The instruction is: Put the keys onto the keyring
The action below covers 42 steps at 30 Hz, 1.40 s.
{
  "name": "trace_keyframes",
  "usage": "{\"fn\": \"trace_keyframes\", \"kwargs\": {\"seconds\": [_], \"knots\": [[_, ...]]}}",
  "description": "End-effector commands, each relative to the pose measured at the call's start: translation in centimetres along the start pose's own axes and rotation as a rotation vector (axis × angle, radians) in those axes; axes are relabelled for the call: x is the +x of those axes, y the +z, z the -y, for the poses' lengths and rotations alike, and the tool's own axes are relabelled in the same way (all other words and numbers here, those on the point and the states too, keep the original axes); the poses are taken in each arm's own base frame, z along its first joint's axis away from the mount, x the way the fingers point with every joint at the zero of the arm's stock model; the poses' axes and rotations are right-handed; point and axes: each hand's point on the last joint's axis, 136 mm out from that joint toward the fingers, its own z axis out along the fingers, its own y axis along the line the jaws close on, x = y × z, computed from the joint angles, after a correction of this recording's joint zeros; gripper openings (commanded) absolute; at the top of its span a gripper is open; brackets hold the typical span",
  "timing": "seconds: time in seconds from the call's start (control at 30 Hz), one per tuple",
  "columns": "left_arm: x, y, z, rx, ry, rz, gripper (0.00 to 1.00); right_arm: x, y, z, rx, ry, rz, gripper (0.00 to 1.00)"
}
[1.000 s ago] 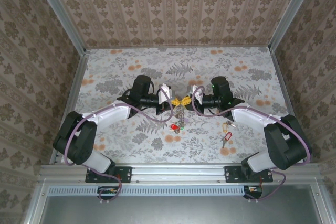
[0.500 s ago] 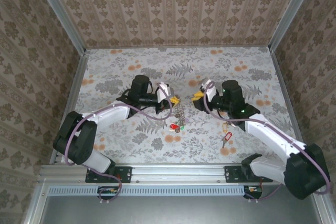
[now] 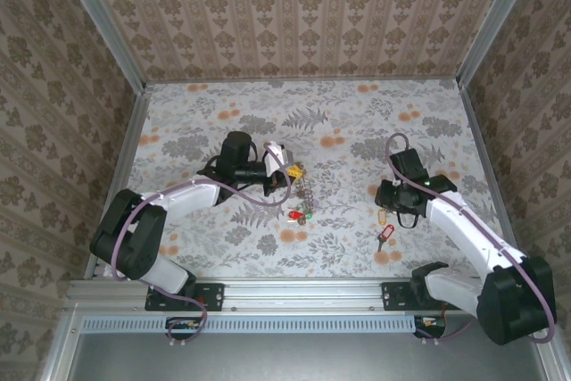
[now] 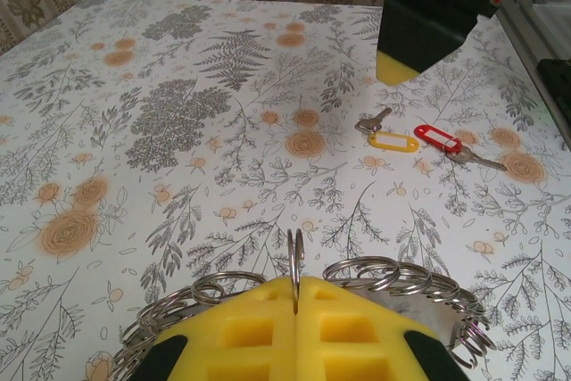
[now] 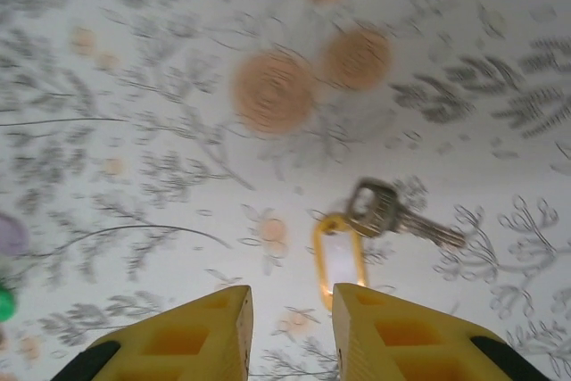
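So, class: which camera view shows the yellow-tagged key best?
Right wrist: the yellow-tagged key lies close and whole. Left wrist shows the key small, beside the red-tagged key; top external, a mere speck.

We find the keyring (image 4: 375, 272) partly hidden behind the left gripper (image 4: 296, 301). The right wrist view is blurred, and its left edge crops a green tag (image 5: 4, 302).

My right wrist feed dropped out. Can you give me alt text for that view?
The right gripper, its fingers apart with nothing between them, hangs over the floral table. A yellow-tagged key lies flat on the table ahead of the fingertips. The picture is somewhat blurred.
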Motion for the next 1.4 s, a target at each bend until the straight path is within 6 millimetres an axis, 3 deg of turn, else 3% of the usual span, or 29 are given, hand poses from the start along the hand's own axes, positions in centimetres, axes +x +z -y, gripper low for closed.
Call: {"fn": "trace_keyframes", "kwargs": {"seconds": [0.0,0.2,0.67,0.9,1.17,1.37], "knots": [[-2.0,-0.7,0.2,0.005,0.042,0.055,0.00,1.5,1.6,1.3,0.059,0.061,-0.075,0.31],[-1.9,-0.9,0.5,0.009,0.042,0.048,0.00,0.2,2.7,1.8,0.125,0.065,-0.055,0.34],[-1.9,-0.7,0.5,0.021,0.043,0.046,0.00,-0.4,5.0,1.3,0.130,0.067,-0.071,0.33],[-1.9,-0.8,0.4,0.018,0.047,0.044,0.00,0.4,5.8,1.7,0.159,0.061,-0.119,0.30],[-1.9,-0.7,0.3,0.020,0.047,0.042,0.00,0.0,5.5,1.7,0.171,0.030,-0.102,0.13],[-1.8,-0.8,0.2,0.018,0.044,0.041,0.00,0.1,5.6,-1.0,0.132,-0.131,-0.127,0.08]]}}
